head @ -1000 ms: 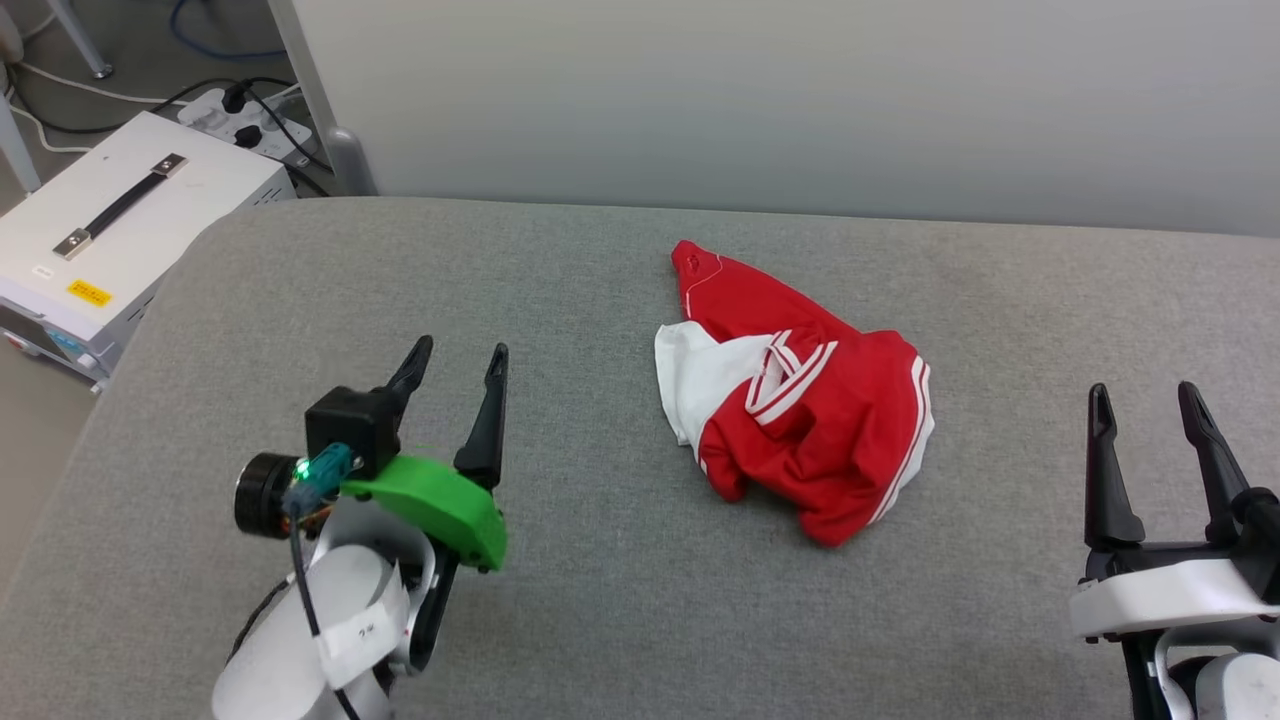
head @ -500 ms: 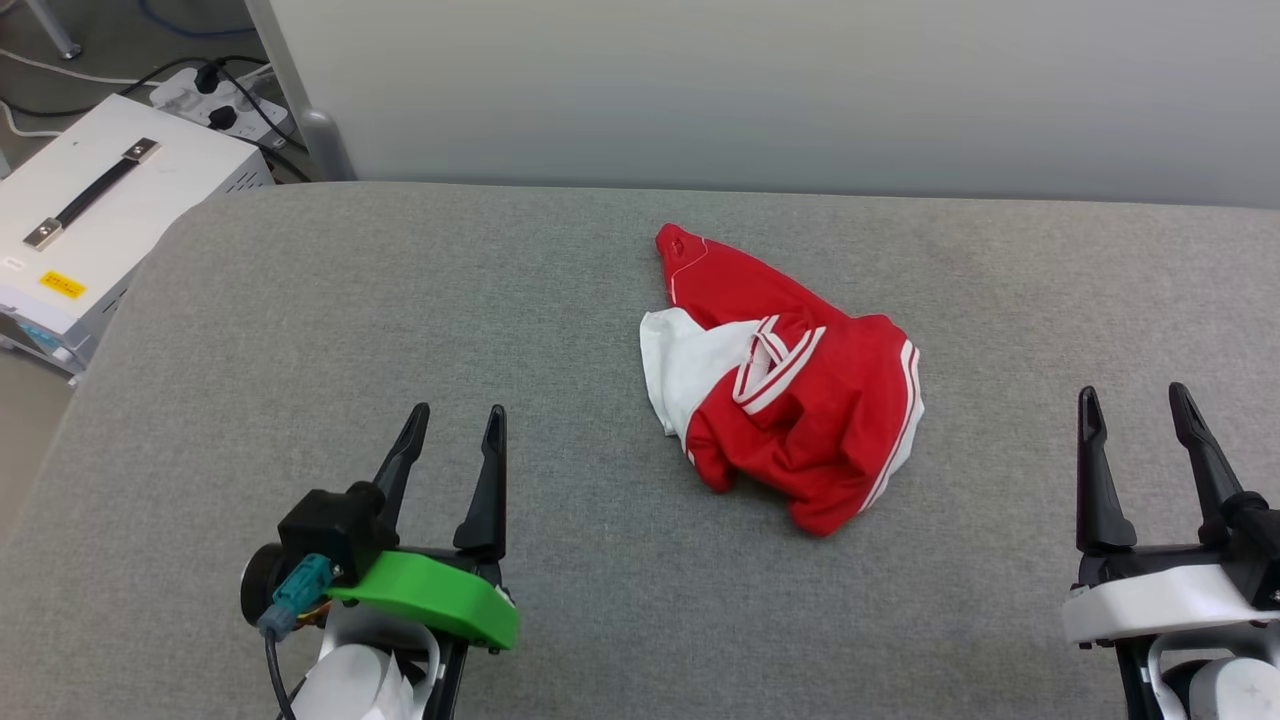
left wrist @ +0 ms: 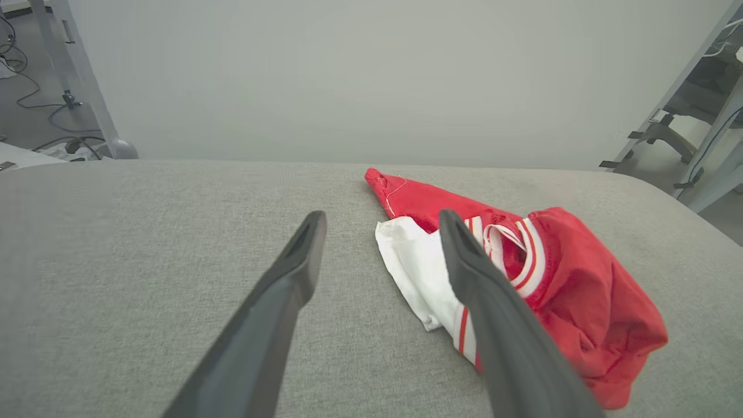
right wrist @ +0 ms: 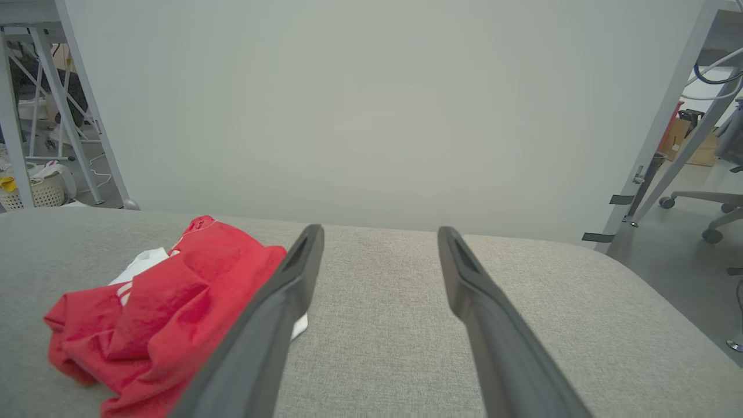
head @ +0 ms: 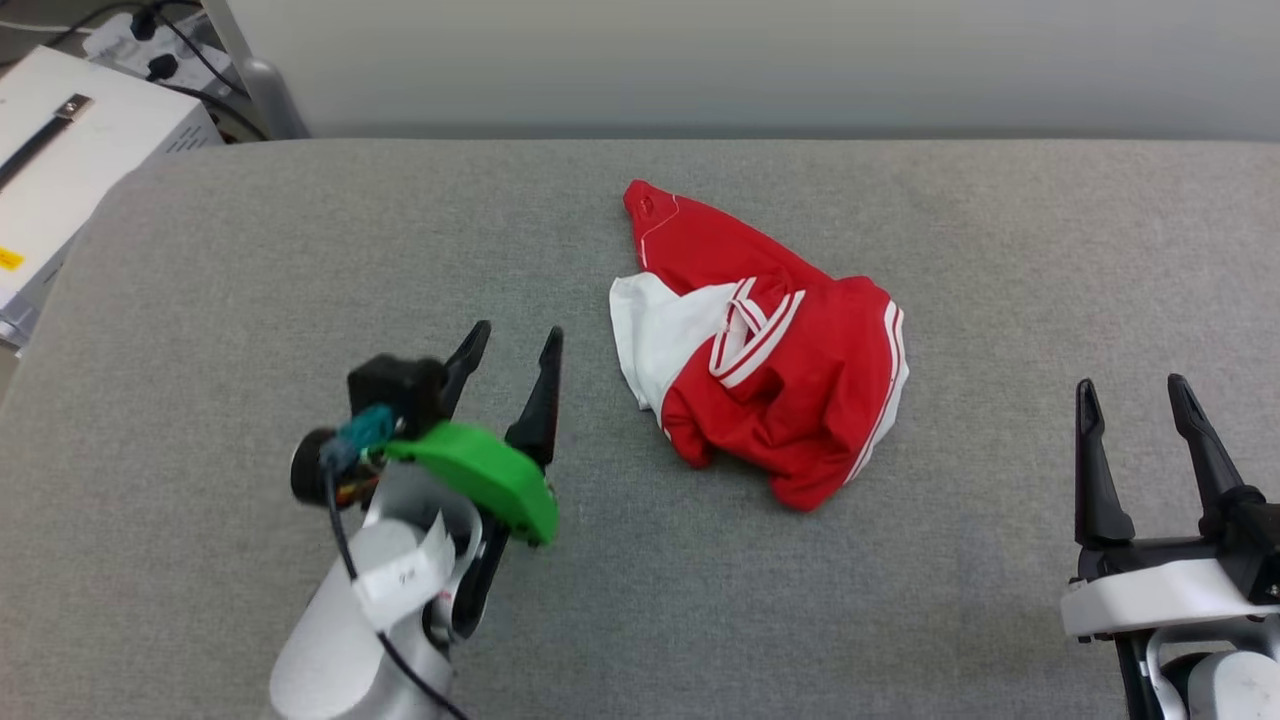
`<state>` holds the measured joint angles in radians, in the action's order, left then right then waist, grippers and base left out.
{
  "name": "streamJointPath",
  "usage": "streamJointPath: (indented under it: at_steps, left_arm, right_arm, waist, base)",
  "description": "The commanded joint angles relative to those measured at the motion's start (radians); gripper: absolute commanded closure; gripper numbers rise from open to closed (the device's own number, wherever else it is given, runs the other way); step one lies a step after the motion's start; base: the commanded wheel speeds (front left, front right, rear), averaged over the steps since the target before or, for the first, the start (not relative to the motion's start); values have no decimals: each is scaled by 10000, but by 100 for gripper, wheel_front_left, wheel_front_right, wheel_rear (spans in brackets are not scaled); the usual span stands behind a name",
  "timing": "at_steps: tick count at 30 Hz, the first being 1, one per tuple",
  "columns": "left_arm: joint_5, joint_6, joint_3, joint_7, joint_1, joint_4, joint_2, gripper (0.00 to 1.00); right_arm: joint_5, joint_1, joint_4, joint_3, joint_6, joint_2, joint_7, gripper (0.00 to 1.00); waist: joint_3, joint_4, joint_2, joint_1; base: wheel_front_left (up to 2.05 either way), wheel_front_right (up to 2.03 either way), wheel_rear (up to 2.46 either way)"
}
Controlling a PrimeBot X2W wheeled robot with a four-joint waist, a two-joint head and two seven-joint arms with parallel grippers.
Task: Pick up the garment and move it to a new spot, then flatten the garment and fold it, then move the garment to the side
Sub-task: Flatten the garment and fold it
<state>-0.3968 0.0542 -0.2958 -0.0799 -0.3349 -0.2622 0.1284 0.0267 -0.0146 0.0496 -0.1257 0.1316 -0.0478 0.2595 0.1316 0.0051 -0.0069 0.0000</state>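
Observation:
The red jersey lies crumpled in a heap on the grey padded table, with a white sleeve and striped trim showing; its number and lettering are hidden. My left gripper is open, a short way left of the heap, fingers pointing toward it. In the left wrist view the jersey lies just beyond and right of the left gripper. My right gripper stands open at the lower right, apart from the cloth. The right wrist view has the jersey at lower left of the right gripper.
A white equipment box with a black handle and a power strip with cables sit off the table's far left corner. A pale wall runs behind the table. Chair legs and frame posts stand off the right end.
My left gripper has moved forward and right, closer to the jersey's white sleeve. The head camera has tilted, shifting the whole scene up and left. The right gripper has stayed put.

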Motion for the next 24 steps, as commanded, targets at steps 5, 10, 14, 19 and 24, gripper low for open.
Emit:
streamJointPath:
  at_steps: [5, 10, 14, 19, 24]
  left_arm:
    - [52, 208, -527, 2558, -2051, -941, 96, 0]
    - [-89, 343, -694, 4187, -3514, -1814, 270, 0]
    - [19, 373, -865, 5168, -4293, -2680, 513, 0]
    - [169, 451, -1081, 5554, -4960, -3599, 699, 0]
    - [296, 462, -1194, 5450, -5315, -4388, 810, 0]
  right_arm:
    - [-193, -446, 133, 128, -9, -24, 23, 0]
    - [-179, -696, 232, 228, -9, -24, 23, 0]
    - [-55, -785, 249, 237, -9, -24, 23, 0]
    - [129, -919, 228, 319, -9, -24, 23, 0]
    - [489, -1115, 221, 422, -9, -24, 23, 0]
  waist:
    - [1138, -558, 69, 0]
    - [1783, -1019, 69, 0]
    - [2155, -1311, 69, 0]
    - [2547, -1548, 69, 0]
    - [2828, -1746, 69, 0]
  base:
    - [0, 0, 0]
    - [0, 0, 0]
    - [0, 0, 0]
    - [0, 0, 0]
    - [0, 0, 0]
